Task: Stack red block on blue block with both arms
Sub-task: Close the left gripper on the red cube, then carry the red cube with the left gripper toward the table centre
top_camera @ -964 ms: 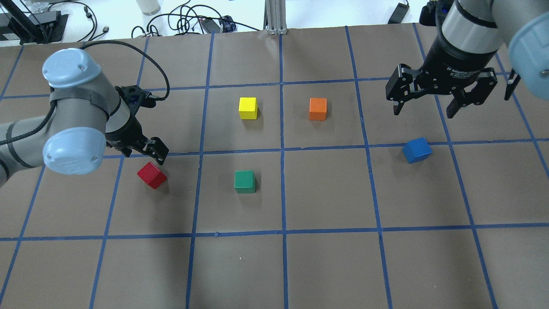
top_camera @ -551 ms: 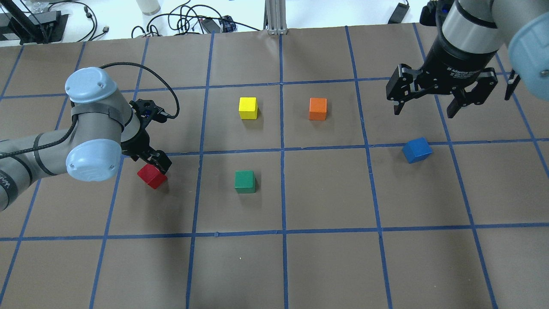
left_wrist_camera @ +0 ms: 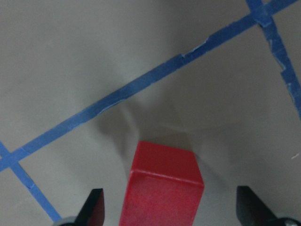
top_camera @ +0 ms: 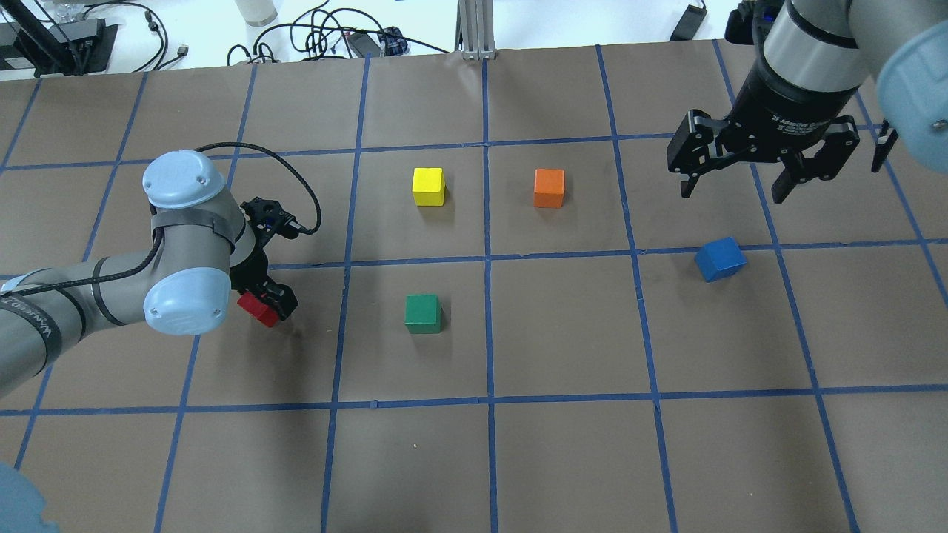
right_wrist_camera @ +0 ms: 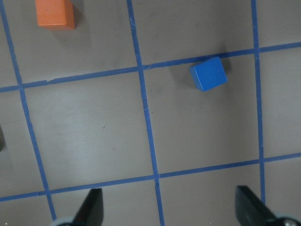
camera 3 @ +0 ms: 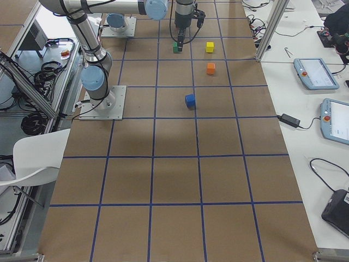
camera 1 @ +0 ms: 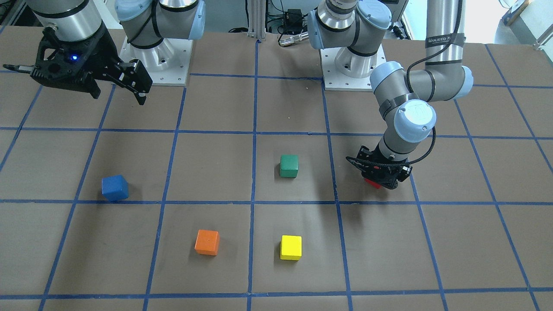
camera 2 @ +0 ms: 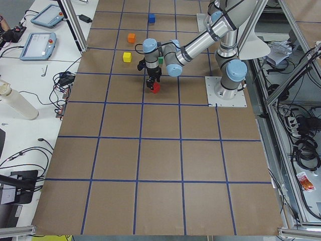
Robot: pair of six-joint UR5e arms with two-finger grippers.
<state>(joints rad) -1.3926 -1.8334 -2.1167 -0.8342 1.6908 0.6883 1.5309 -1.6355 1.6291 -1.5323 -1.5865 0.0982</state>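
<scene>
The red block [top_camera: 254,310] rests on the brown table at the left, also seen in the front view [camera 1: 371,182]. My left gripper [top_camera: 265,301] is low over it and open. In the left wrist view the red block [left_wrist_camera: 162,188] sits between the two spread fingertips [left_wrist_camera: 94,207], with gaps on both sides. The blue block [top_camera: 720,259] rests at the right, turned a little, on a tape line. My right gripper [top_camera: 733,185] hangs open and empty above the table, beyond the blue block. The right wrist view shows the blue block [right_wrist_camera: 208,74] far below.
A green cube [top_camera: 423,313] sits right of the red block. A yellow cube [top_camera: 429,186] and an orange cube [top_camera: 549,188] sit farther back near the middle. Blue tape lines grid the brown table [top_camera: 563,444]. Cables lie beyond the far edge.
My left arm has swung toward the red block and its gripper has come down around it, fingers still apart. The right arm and all blocks have not moved.
</scene>
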